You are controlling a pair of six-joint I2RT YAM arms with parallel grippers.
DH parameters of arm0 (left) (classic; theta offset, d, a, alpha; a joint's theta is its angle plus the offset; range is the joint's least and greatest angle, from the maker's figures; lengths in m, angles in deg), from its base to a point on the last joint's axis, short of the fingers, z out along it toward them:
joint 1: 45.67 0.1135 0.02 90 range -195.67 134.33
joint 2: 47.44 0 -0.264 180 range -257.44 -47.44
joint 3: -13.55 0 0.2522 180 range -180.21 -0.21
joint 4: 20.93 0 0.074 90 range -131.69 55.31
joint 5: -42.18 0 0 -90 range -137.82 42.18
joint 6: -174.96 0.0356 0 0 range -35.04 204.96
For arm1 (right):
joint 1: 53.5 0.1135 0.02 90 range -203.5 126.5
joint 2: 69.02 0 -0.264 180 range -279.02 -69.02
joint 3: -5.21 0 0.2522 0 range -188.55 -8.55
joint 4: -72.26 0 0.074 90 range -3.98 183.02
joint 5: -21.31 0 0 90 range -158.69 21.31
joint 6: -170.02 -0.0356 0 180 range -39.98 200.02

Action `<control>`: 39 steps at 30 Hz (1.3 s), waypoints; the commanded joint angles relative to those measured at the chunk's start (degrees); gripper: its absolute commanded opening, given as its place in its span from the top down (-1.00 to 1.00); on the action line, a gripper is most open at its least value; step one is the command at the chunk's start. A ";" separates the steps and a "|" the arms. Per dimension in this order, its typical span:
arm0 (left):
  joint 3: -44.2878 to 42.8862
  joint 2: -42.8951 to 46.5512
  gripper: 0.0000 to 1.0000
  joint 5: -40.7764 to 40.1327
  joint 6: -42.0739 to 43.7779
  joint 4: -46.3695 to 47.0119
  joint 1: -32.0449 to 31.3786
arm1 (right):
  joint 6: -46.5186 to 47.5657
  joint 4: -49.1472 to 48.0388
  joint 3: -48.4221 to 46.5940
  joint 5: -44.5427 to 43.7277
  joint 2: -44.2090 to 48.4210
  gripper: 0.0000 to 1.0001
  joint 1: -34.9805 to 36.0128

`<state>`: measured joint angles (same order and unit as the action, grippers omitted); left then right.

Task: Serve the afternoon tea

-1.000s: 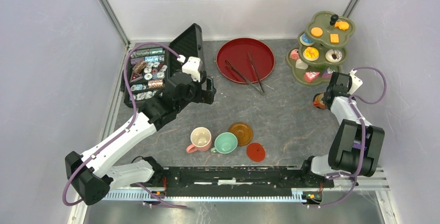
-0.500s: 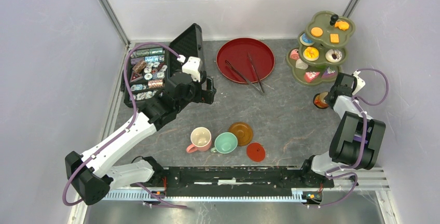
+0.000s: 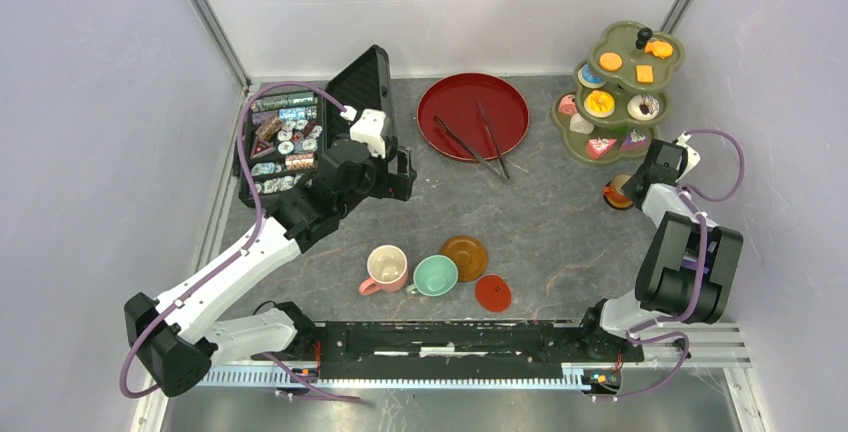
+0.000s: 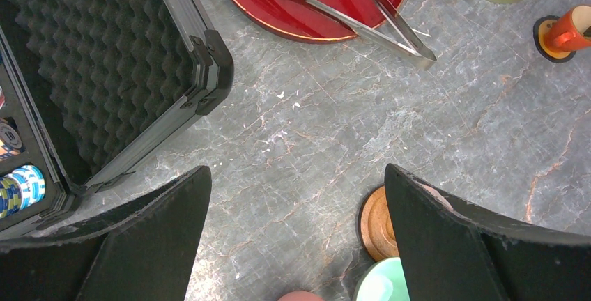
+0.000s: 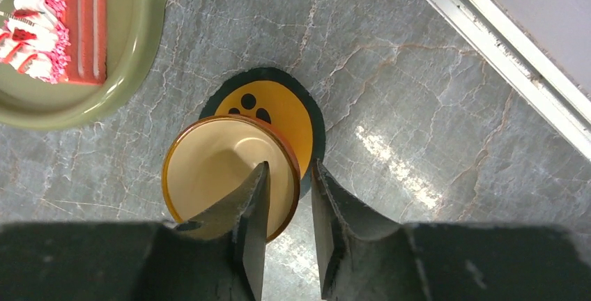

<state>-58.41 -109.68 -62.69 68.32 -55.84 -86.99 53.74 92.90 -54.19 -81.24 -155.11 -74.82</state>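
Presently: small orange cup on its saucer beside the green stand; rim is straddled, ungripped, by the parted right end effector, as shown by the wrist view alone. Left end effector: agape.

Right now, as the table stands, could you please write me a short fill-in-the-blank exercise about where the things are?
1. The metal tongs lie on the ___ tray.
2. The pastries sit on a green stand with ___ tiers.
3. The small orange cup stands on a round ___.
4. The left gripper has its jaws wide ___.

Missing words: red; three; saucer; open.
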 commanded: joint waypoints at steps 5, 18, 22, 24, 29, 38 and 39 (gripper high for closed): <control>-0.87 1.36 -1.00 0.00 -2.34 0.51 0.28 | 4.17 2.54 -3.49 -0.26 6.52 -0.20 -0.15; -1.23 0.62 -1.00 -0.35 -2.28 0.40 0.28 | 8.61 16.57 2.04 0.88 25.37 -0.95 31.82; -1.13 0.35 -1.00 0.01 -2.51 0.40 0.28 | 2.72 23.20 8.00 3.58 25.78 -0.96 46.58; -1.13 0.29 -1.00 0.27 -2.60 0.40 0.28 | 0.76 22.55 10.96 5.03 26.62 -0.96 55.58; -1.20 0.52 -1.00 0.34 -2.60 0.32 0.28 | -1.23 20.16 15.73 1.11 26.77 -0.96 72.86; -1.04 0.47 -1.00 0.40 -2.77 0.29 0.28 | -1.82 15.52 18.64 -1.19 24.94 -0.96 86.76; -1.04 0.32 -1.00 0.41 -2.78 0.32 0.28 | -1.92 15.27 18.52 -1.23 24.47 -0.96 87.65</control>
<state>-58.41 -109.55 -62.65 68.32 -55.84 -86.97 53.13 112.11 -35.88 -80.94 -129.95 9.99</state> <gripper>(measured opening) 0.997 0.979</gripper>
